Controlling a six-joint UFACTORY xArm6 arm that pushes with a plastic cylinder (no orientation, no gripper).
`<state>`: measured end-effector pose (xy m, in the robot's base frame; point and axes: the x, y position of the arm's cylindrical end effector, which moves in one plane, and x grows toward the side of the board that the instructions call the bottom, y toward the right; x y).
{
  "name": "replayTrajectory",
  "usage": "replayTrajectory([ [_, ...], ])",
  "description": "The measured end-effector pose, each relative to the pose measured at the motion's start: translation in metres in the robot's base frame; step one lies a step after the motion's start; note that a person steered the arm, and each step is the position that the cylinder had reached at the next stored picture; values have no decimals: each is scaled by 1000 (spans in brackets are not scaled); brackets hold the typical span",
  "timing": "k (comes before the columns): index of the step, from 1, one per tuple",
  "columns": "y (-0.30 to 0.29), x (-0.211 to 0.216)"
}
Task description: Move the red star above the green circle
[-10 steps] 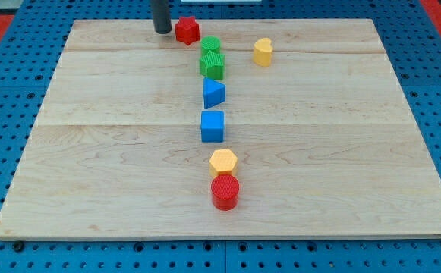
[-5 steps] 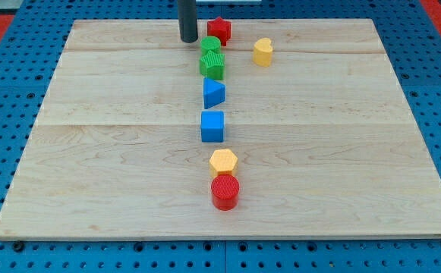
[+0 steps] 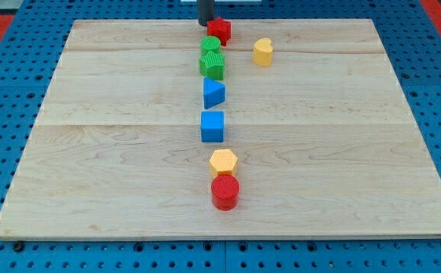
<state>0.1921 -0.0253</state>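
The red star (image 3: 220, 31) lies near the top edge of the wooden board (image 3: 114, 152), just up and right of the green circle (image 3: 211, 45). The two look close or touching; I cannot tell which. My tip (image 3: 206, 23) stands at the board's top edge, right beside the red star's left side and above the green circle. Only the rod's lower end shows.
A green block (image 3: 212, 65) sits right below the green circle. Below it in a column are a blue triangle (image 3: 213, 93), a blue cube (image 3: 212, 126), a yellow hexagon (image 3: 223, 161) and a red cylinder (image 3: 225, 192). A yellow heart (image 3: 263, 51) lies to the right.
The red star was pushed to the right, from left of the green circle to its upper right. My tip followed it rightward, then moved up to the board's top edge.
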Motion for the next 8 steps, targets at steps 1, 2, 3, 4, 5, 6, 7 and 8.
replayTrajectory([
  [1, 37, 1],
  [2, 102, 1],
  [3, 146, 11],
  [4, 108, 25],
  [5, 71, 27],
  [6, 63, 27],
  [7, 50, 26],
  [8, 19, 24],
])
